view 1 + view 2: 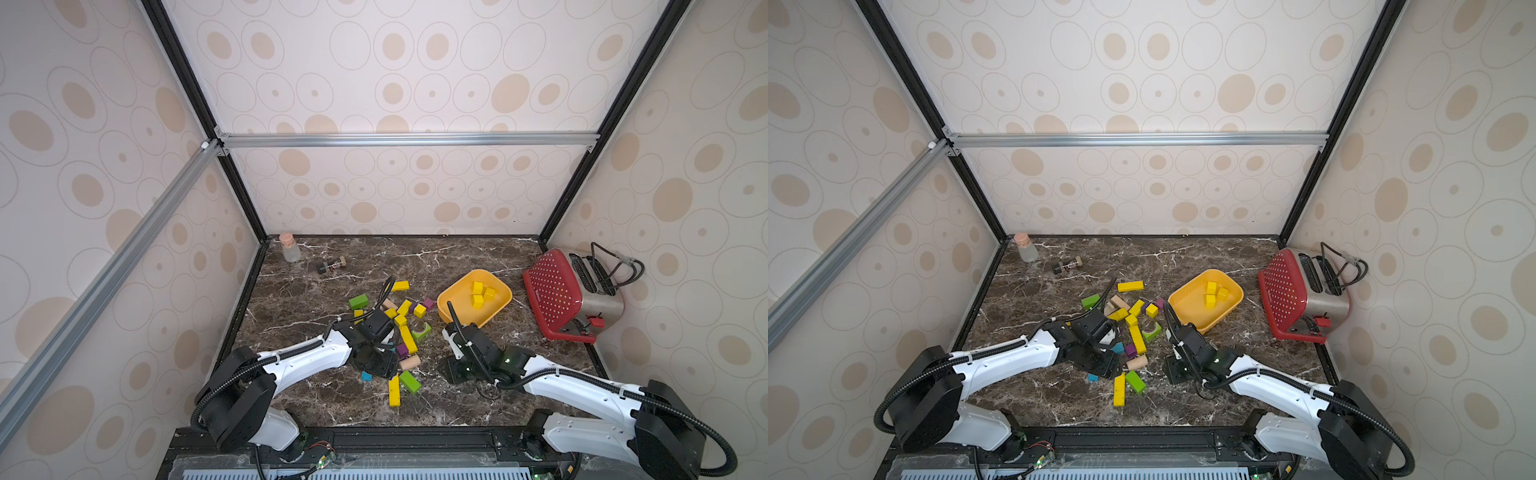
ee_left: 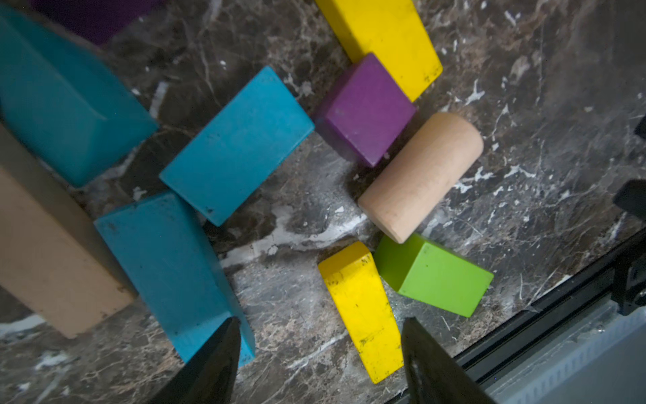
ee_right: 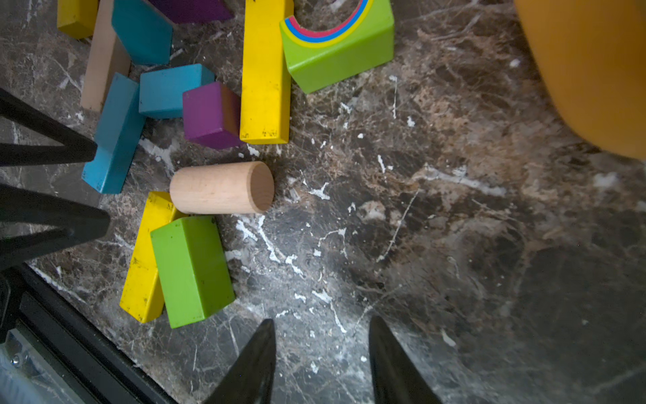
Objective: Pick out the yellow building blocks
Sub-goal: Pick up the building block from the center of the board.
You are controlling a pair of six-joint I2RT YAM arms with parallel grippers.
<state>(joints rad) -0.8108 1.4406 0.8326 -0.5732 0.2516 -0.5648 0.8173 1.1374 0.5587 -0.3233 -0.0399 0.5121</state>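
Yellow bar (image 2: 363, 311), flat on tabletop (image 2: 524, 140), is framed by spread left hand (image 2: 320, 320), seemingly for pickup; right hand (image 3: 322, 320) is held parted, empty.

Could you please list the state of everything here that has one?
Left gripper, open, empty.
Right gripper, open, empty.
Yellow bar, lying flat, ungripped.
Bowl, upright, holding yellow cubes.
Bottle, upright, corked.
Wooden cylinder, lying on its side.
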